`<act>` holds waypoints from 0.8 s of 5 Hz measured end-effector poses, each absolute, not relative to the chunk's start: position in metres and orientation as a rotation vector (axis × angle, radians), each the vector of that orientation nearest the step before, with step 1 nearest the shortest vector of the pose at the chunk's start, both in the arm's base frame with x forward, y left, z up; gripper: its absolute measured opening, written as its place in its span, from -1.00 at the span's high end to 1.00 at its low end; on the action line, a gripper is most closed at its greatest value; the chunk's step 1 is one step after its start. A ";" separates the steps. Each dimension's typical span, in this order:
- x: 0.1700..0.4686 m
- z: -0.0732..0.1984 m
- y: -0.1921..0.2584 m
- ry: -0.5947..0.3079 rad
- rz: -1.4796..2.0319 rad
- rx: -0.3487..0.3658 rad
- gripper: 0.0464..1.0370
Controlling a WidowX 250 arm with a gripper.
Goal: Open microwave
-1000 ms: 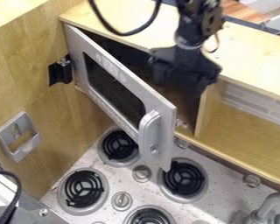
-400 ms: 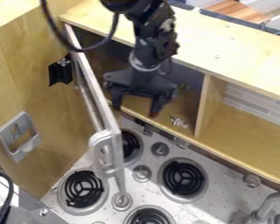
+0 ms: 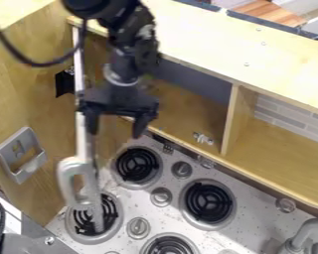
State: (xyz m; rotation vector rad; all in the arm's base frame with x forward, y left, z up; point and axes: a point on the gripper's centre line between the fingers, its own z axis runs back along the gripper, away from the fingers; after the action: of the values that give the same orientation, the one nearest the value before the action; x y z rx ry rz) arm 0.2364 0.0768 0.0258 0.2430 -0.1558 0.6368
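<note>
End effector (image 3: 115,133) spread beside a wide-open microwave door (image 3: 83,141)

The end effector is open and grips nothing. One finger (image 3: 92,124) overlaps the upper part of the microwave door in the view, though whether they touch cannot be told. The other finger (image 3: 142,127) hangs free on the side of the door towards the compartment (image 3: 192,111). The microwave door stands seen nearly edge-on, with its handle (image 3: 64,179) at its lower, outer end, well below the fingers.

The step in hand looks like the last of the opening: pushing the door wide from its inner side, not pulling it by the handle. The task seems not quite done. The next move calls for pushing the door a good way further outward, the gripper staying beside it, without a finger catching its edge and dragging it back.

The arm (image 3: 128,54) comes in from above, its wrist beside the door's top part and just in front of the compartment. The fingers point down towards the stove (image 3: 178,186), which lies beneath the door.
</note>
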 end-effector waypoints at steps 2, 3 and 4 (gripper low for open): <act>0.215 0.029 0.111 -0.149 0.757 0.265 -0.92; 0.210 0.028 0.121 -0.149 0.774 0.265 -0.92; 0.210 0.028 0.126 -0.154 0.786 0.260 -0.92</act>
State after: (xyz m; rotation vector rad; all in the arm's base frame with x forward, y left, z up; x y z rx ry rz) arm 0.2096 0.1258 0.0279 0.2603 -0.1537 0.7859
